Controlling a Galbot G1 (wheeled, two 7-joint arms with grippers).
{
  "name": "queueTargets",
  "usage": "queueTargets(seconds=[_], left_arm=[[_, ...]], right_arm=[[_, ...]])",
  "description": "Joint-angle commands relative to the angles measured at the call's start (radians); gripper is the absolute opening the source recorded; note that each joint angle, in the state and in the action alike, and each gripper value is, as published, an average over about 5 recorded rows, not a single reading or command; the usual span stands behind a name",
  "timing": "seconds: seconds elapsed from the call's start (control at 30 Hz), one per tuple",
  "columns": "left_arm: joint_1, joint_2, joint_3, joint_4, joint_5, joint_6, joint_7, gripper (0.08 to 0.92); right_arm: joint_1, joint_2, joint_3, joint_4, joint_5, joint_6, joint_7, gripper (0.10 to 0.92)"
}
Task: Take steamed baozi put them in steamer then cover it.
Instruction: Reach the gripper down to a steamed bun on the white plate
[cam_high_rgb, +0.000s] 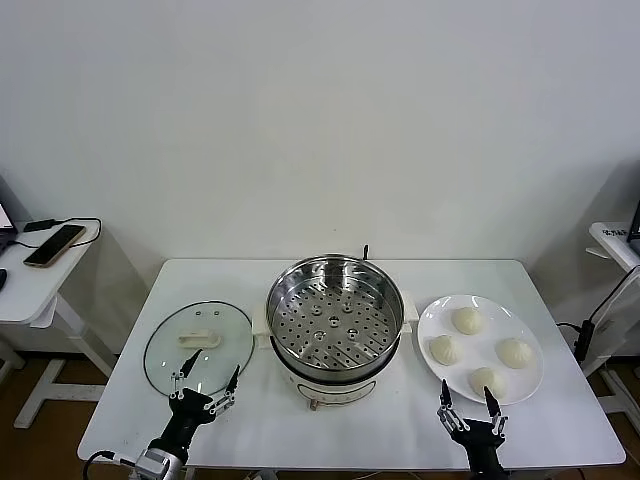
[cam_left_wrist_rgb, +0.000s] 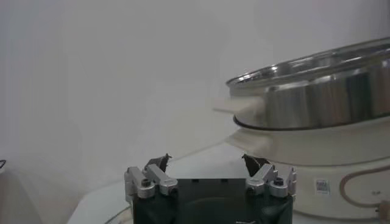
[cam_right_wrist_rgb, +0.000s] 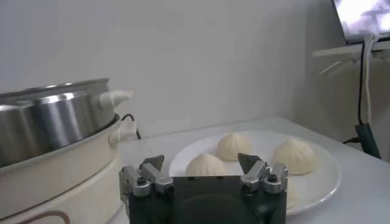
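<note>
Hovering splayed at the white table's (cam_high_rgb: 330, 425) near edge, left gripper (cam_high_rgb: 205, 386) fronts the glass cover (cam_high_rgb: 160, 358); right gripper (cam_high_rgb: 465, 402), fingers apart, fronts four pleated baozi (cam_high_rgb: 466, 320) on a plate (cam_high_rgb: 430, 325); the perforated steel steamer (cam_high_rgb: 335, 318) stands between.

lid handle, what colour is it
Cream, on the clear glass lid; the handle shows best in the head view.

A white rectangular bench (cam_high_rgb: 330, 430) with rounded corners stood before a plain pale wall (cam_high_rgb: 320, 110). A flat round white plate (cam_high_rgb: 528, 345) sat on the bench's right part. To the left, well apart from the bench, a small white side table (cam_high_rgb: 30, 285) carried a dark rectangular phone (cam_high_rgb: 55, 245) with a black cable (cam_high_rgb: 70, 222) beside it. At the far right edge stood another white table (cam_high_rgb: 612, 240), with dark cables (cam_high_rgb: 590, 335) hanging below it.
</note>
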Motion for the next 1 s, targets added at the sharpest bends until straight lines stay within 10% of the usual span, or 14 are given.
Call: queueTargets(seconds=[0.03,0.6,1.0], left_arm=[[0.003,-0.001,0.002,-0.002,0.001,-0.005,0.000,0.823],[0.004,-0.018,0.012,-0.050,0.011,-0.009,-0.012,0.823],[0.002,-0.022,0.014,-0.043,0.016,-0.014,-0.014,0.823]], right_arm=[[0.016,0.003,0.005,0.001,0.000,-0.053,0.029,0.823],[0.761,-0.436,-0.168,-0.385,0.355,-0.259,0.005,0.823],[1.278,-0.752,-0.709,-0.774,0.258,-0.288,-0.986,0.823]])
